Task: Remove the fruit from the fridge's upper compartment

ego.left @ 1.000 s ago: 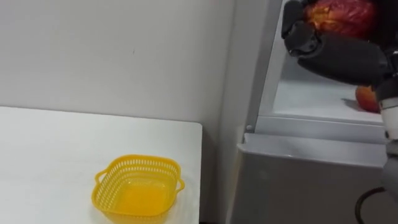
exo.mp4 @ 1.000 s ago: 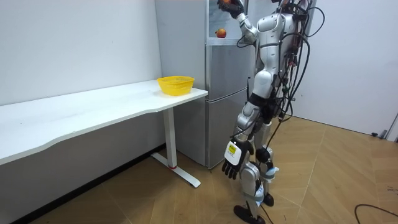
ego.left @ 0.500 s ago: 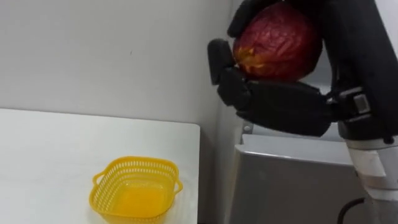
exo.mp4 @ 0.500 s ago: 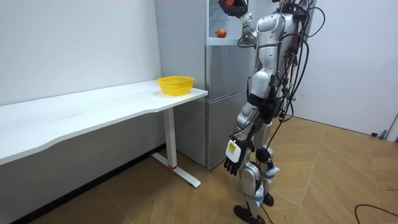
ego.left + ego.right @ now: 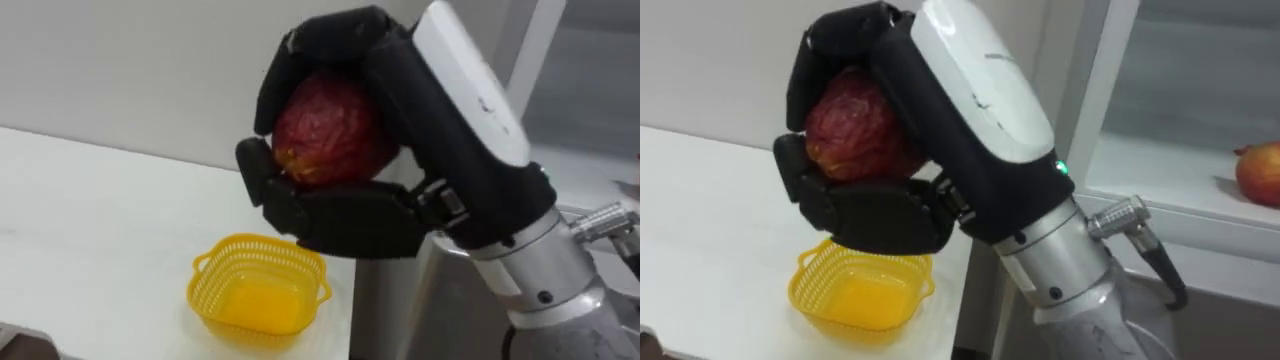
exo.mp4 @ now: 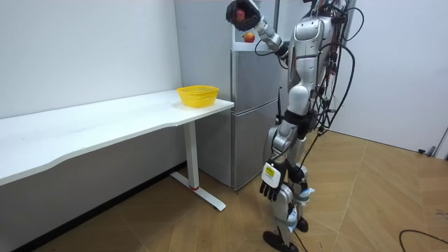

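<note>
in front of you a white table (image 5: 80, 230) runs along the pale wall up to the grey fridge (image 6: 252, 105), with a yellow basket (image 5: 258, 290) sitting at the table's end nearest the fridge. your right hand (image 5: 430, 130) is raised high beside the open upper compartment, fingers and thumb curled round a wrinkled red fruit (image 5: 325, 135) held clear of the shelf (image 5: 1180, 175), where a second reddish fruit (image 5: 1260, 172) lies. your left hand (image 6: 271, 190) hangs by the thigh with relaxed fingers
</note>
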Controlling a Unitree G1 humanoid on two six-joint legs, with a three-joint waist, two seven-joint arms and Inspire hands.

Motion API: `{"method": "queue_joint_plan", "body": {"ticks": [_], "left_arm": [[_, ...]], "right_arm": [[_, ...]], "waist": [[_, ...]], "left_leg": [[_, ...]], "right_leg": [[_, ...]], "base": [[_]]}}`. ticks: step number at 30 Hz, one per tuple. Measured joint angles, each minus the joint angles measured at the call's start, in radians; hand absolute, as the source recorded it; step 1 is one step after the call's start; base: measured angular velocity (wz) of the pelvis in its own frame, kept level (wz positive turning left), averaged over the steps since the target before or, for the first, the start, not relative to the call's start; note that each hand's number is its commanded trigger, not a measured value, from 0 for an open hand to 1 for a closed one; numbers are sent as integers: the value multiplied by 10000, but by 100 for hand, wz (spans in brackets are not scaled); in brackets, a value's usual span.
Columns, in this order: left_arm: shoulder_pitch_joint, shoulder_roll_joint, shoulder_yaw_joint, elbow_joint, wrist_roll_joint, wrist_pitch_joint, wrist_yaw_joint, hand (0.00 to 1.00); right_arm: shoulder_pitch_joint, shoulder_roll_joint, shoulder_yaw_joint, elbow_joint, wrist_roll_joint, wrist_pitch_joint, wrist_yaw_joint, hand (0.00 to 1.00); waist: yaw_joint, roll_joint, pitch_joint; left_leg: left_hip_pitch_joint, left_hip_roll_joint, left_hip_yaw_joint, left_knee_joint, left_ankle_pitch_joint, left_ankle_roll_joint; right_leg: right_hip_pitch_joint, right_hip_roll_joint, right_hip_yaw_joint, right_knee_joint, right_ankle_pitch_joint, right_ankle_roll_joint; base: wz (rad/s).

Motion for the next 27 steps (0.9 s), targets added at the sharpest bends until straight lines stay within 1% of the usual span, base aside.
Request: {"method": "queue_joint_plan", "body": {"ticks": [1,2,3,5,7,9,10,11,12,14,16,18,19,20,21,23,25,27], "left_arm": [[3,27,18,3,-2,8,1,0],[36,51,16,19,-7,34,2,0],[35,63,17,23,-13,45,2,0],[-15,132,27,48,-31,41,16,0],[-108,186,20,120,-46,37,62,0],[-189,261,25,153,-46,37,84,0],[-171,321,53,165,-34,37,83,0],[-154,377,112,165,-36,38,77,0],[-155,409,124,158,-56,38,79,0],[-141,531,154,123,-367,38,99,0],[-38,584,209,120,-554,48,106,0],[55,653,219,12,-679,83,99,0],[135,728,219,4,-685,120,88,0],[104,802,205,-65,-683,191,84,0],[96,825,206,-73,-680,217,84,0],[81,919,212,-73,-677,237,87,0],[40,929,213,-68,-671,264,90,0],[-22,927,203,-67,-672,268,93,0]], "right_arm": [[0,-20,5,324,1,66,92,100],[0,-50,6,596,0,229,143,100],[0,-87,5,710,0,310,146,100],[-1,-253,7,1311,56,391,136,100],[-1,-274,18,1726,46,414,33,100],[-10,-311,128,1929,17,402,-148,100],[-17,-313,295,2156,14,394,-288,100],[-18,-319,428,2480,44,371,-348,100],[-24,-349,523,2709,56,368,-412,100],[-104,-559,867,3667,102,481,-431,100],[-106,-623,1069,4071,193,673,-423,100],[-116,-652,1117,4215,306,723,-411,100],[-209,-676,1117,4361,373,722,-413,100],[-358,-703,1116,4573,402,727,-418,100],[-429,-708,1116,4703,394,730,-427,100],[-615,-714,1117,5243,399,732,-447,100],[-704,-715,1117,5557,385,766,-509,100],[-709,-753,1118,5680,377,845,-558,100]], "waist": [[31,-81,-9],[104,-184,-24],[142,-243,-19],[234,-419,29],[294,-507,57],[521,-590,83],[559,-623,81],[569,-675,76],[596,-706,64],[827,-808,34],[931,-845,25],[1007,-947,23],[993,-1014,34],[972,-1044,77],[987,-1110,62],[1049,-1187,94],[1052,-1248,120],[1046,-1287,167]], "left_leg": [[0,0,-27,12,6,-9],[2,1,-59,46,12,-16],[-3,2,-68,52,12,-17],[-17,-15,-306,91,13,-19],[-44,-31,-445,149,13,-18],[-83,-34,-490,153,14,-18],[-101,-40,-551,155,14,-18],[-137,-69,-652,176,18,-18],[-154,-87,-715,185,20,-17],[-177,-121,-742,206,22,-15],[-197,-154,-782,211,32,3],[-258,-168,-828,226,33,9],[-388,-180,-920,251,34,10],[-530,-192,-985,388,33,9],[-563,-193,-999,417,34,8],[-713,-193,-1070,543,36,0],[-817,-195,-1098,573,35,-6],[-911,-220,-1162,663,30,-9]], "right_leg": [[18,0,-51,-1,0,0],[26,-1,-87,-2,0,1],[26,-1,-108,-4,0,1],[108,-19,-324,-13,-1,1],[165,-37,-502,-14,-2,3],[123,-42,-507,-19,-3,5],[137,-59,-590,-28,-5,9],[165,-145,-771,-24,-13,21],[170,-155,-787,-19,-23,38],[174,-145,-789,-15,-37,60],[177,-160,-789,-4,-37,60],[134,-179,-828,5,-39,64],[67,-195,-1010,14,-39,65],[2,-193,-1024,22,-39,65],[-17,-193,-1015,24,-39,65],[-75,-191,-1040,25,-39,65],[-116,-194,-1078,32,-38,63],[-133,-209,-1126,36,-38,63]], "base": [[12],[10],[10],[23],[25],[8],[15],[23],[24],[8],[8],[7],[20],[22],[17],[11],[9],[10]]}}
